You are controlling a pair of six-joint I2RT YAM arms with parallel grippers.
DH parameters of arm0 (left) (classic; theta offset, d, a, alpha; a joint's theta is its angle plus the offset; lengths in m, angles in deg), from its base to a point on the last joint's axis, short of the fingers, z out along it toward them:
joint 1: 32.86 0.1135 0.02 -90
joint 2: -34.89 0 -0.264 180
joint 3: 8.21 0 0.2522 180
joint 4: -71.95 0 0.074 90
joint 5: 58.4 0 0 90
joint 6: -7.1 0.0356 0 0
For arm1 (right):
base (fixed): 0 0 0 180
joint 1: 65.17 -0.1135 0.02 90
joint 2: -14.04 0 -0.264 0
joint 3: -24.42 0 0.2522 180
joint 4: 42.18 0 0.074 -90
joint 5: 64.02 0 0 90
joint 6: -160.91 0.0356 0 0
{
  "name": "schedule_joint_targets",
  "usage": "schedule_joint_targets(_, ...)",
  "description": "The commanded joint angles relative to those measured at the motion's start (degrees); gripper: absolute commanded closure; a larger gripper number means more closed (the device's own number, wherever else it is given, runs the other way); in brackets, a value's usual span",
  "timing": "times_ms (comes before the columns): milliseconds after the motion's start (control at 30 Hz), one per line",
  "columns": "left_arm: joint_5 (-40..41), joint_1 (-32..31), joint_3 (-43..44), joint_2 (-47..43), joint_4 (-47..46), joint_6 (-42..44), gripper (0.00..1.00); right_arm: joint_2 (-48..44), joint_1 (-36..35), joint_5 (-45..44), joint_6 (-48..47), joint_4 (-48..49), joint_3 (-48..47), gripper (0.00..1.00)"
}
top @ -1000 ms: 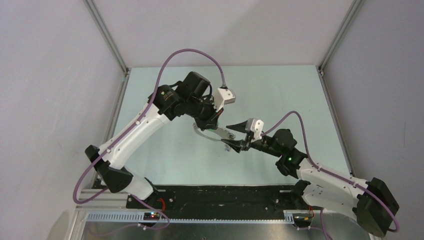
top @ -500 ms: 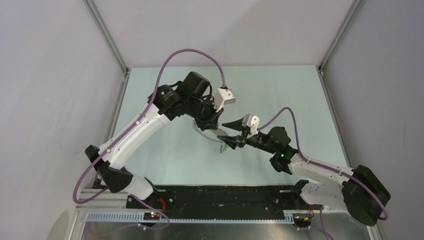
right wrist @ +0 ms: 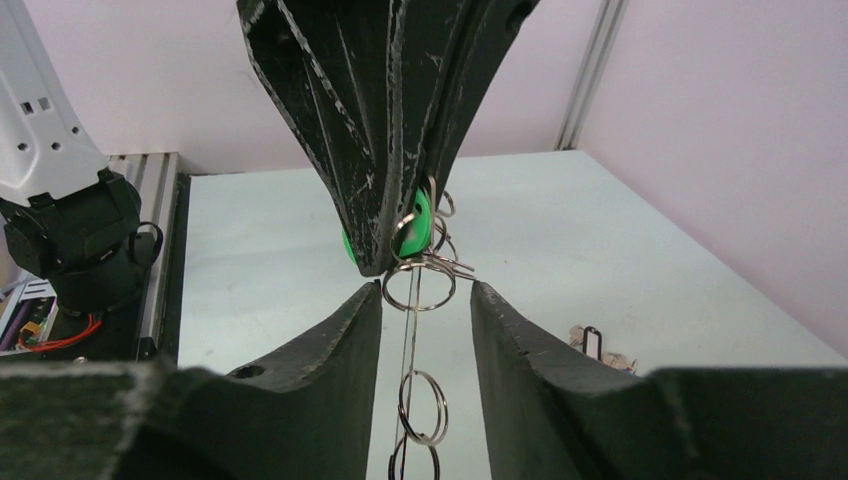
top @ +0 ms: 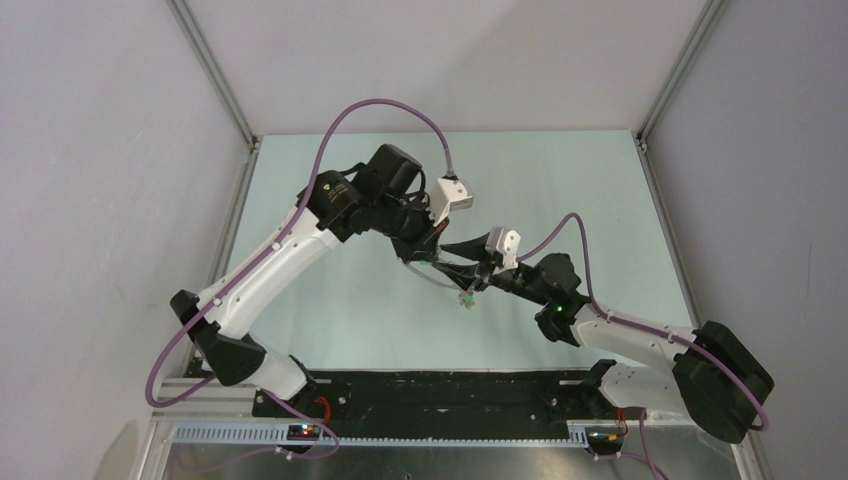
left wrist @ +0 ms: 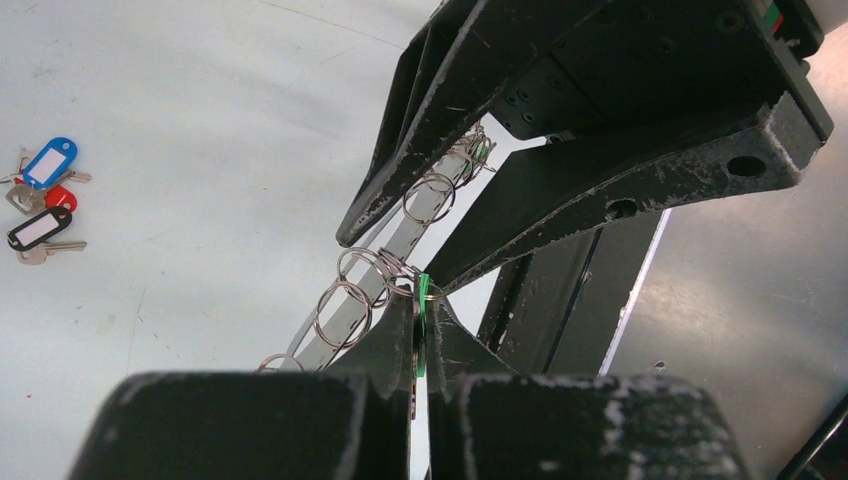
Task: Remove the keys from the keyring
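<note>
The keyring (left wrist: 412, 228) is a thin grey hoop fringed with small silvery rings, held in the air between both arms; it also shows in the top view (top: 425, 276). My left gripper (left wrist: 420, 303) is shut on a green-headed key (left wrist: 422, 330) hanging from one small ring. In the right wrist view that green-headed key (right wrist: 418, 222) sits pinched in the left fingers above. My right gripper (right wrist: 425, 292) is open, its fingers on either side of the edge-on keyring (right wrist: 406, 345) without touching it. In the top view both grippers meet mid-table, the left gripper (top: 433, 258) beside the right gripper (top: 452, 256).
A loose cluster of keys with blue, red and black heads (left wrist: 40, 195) lies on the pale green table (left wrist: 200, 120), apart from the hoop; it also shows in the right wrist view (right wrist: 598, 345). Grey walls and aluminium posts enclose the table.
</note>
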Motion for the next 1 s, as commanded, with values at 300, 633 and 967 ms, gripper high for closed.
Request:
schedule_joint_targets(300, -1.1, -0.6, 1.9, -1.1, -1.9, -0.8, 1.00, -1.0, -2.4, 0.8, -4.4, 2.7, -2.2, 0.75)
schedule_joint_targets(633, -0.7, -0.5, 2.1, -0.8, -1.0, -1.7, 1.00, -5.2, -7.6, -2.2, -22.0, -7.3, -1.7, 0.87)
schedule_joint_targets(967, 1.3, -0.2, 3.8, 0.4, 0.2, -4.3, 1.00, -9.2, -18.3, -13.3, -52.5, -19.2, -0.7, 0.96)
